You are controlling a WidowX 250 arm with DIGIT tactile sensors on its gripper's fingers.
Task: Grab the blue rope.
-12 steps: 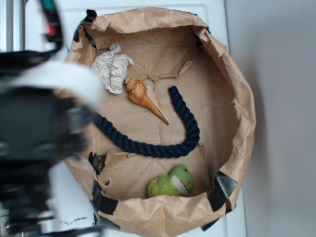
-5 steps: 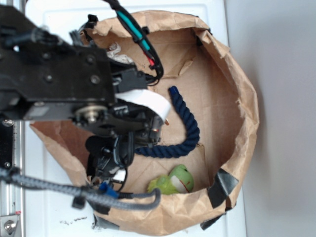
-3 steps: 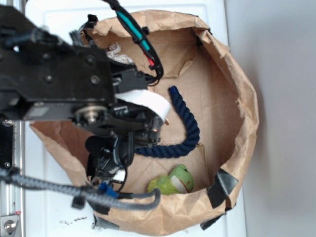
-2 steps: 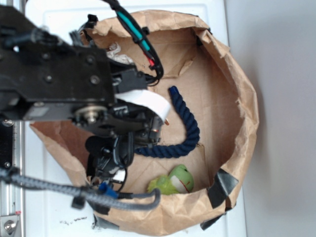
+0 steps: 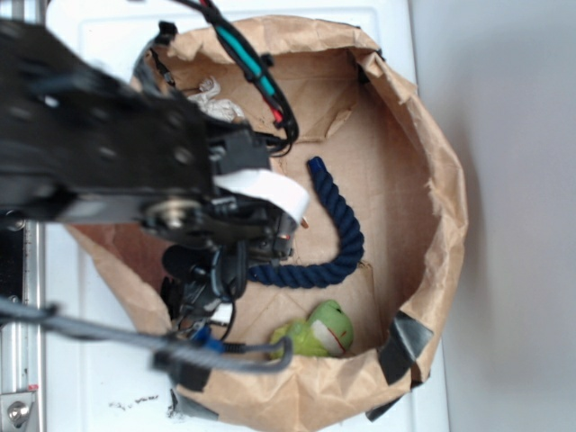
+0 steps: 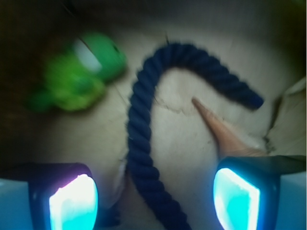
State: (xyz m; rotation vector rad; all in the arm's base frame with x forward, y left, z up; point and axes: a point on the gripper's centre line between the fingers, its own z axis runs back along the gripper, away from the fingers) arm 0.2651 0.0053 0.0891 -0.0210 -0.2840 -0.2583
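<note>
1. One big crumpled brown paper bag [image 5: 441, 180] fills most of my exterior view, its rim rolled open and patched with black tape; it sits on a white tabletop [image 5: 396, 36].
2. Over the bag's left half I see the black robot arm [image 5: 99, 153], blurred, with a bundle of black, teal and red wires looping off its top and a grey braided cable [image 5: 135, 337] sweeping below it.
3. On the bag's floor lies the thick dark navy twisted rope [image 5: 337, 229], curved like a hook; its free end points up toward the bag's far wall, and the other end runs under the arm. On the wrist camera the rope [image 6: 144, 139] runs up between the two fingers and bends right.
4. On the wrist camera the gripper [image 6: 156, 201] has its jaws spread wide, one glowing cyan pad [image 6: 72, 203] on each side of the rope, neither touching it as far as I can tell.
5. Beside the rope's bend sits a small green plush toy [image 5: 315, 335], near the bag's lower wall.
6. Just right of the rope, a tan pointed seashell [image 6: 218, 132] shows its tip on the wrist camera.
7. Partly hidden by the arm, a crumpled white wad [image 5: 216, 103] peeks out at upper left.
</note>
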